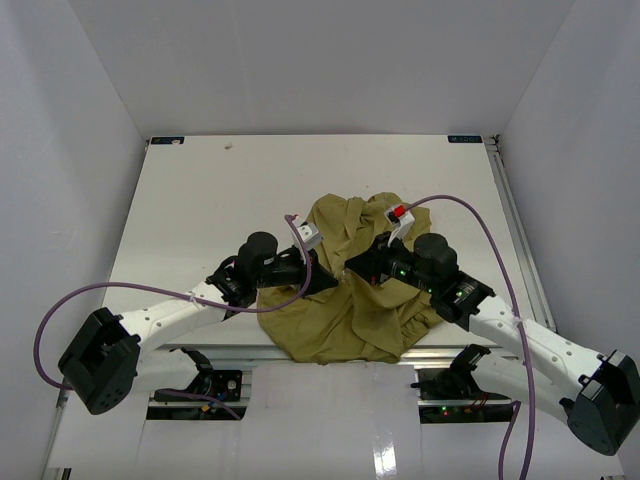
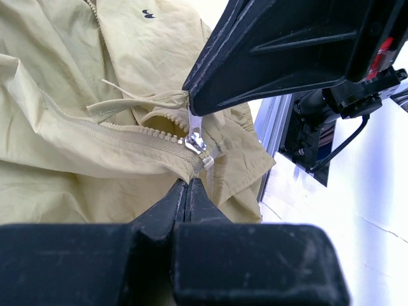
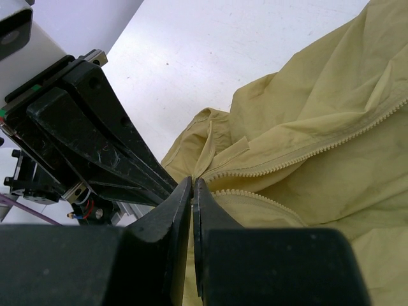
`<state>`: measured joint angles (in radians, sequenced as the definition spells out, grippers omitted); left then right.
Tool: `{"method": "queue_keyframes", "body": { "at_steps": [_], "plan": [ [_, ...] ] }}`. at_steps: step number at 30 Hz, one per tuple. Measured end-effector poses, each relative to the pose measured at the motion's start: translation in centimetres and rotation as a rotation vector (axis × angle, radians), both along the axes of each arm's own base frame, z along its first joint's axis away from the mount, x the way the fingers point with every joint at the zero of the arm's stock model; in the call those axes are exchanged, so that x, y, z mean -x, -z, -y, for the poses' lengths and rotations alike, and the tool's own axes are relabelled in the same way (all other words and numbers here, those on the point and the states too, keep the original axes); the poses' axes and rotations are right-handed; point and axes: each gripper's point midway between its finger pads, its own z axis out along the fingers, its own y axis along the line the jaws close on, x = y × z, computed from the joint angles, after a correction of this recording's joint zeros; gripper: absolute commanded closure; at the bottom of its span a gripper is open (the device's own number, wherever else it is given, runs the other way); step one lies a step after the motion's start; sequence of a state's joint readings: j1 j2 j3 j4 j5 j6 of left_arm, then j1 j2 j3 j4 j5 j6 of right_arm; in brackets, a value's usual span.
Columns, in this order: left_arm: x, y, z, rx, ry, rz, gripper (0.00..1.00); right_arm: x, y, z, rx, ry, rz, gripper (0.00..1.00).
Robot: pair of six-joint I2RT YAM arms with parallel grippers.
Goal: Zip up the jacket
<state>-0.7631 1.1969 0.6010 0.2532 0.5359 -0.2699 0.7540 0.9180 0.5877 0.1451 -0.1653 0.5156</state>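
The olive-yellow jacket [image 1: 350, 300] lies crumpled on the table's near middle, hanging over the front edge. My left gripper [image 1: 328, 284] and right gripper [image 1: 352, 266] meet tip to tip over it. In the left wrist view my left gripper [image 2: 189, 183] is shut on the jacket's hem [image 2: 159, 162] just below the silver zipper slider [image 2: 196, 144]. The slider's pull tab [image 2: 194, 121] runs up into the right gripper's fingers [image 2: 274, 57]. In the right wrist view my right gripper [image 3: 193, 181] is shut, and two open rows of zipper teeth [image 3: 299, 156] spread away from its tips.
The white table [image 1: 200, 190] has white walls on three sides. An aluminium rail [image 2: 273, 124] runs along the front edge right beside the jacket's hem. The left gripper's fingers [image 3: 108, 146] crowd the right wrist view on the left.
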Motion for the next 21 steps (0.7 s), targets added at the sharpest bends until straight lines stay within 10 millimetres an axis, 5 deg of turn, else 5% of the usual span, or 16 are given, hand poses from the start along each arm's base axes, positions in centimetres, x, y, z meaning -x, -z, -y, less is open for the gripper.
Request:
{"method": "queue_keyframes", "body": {
  "at_steps": [21],
  "plan": [
    [0.3, 0.2, 0.2, 0.001, 0.030, 0.005, 1.00, -1.8, 1.1, -1.2, -0.019, -0.010, 0.061, 0.92]
  ]
}}
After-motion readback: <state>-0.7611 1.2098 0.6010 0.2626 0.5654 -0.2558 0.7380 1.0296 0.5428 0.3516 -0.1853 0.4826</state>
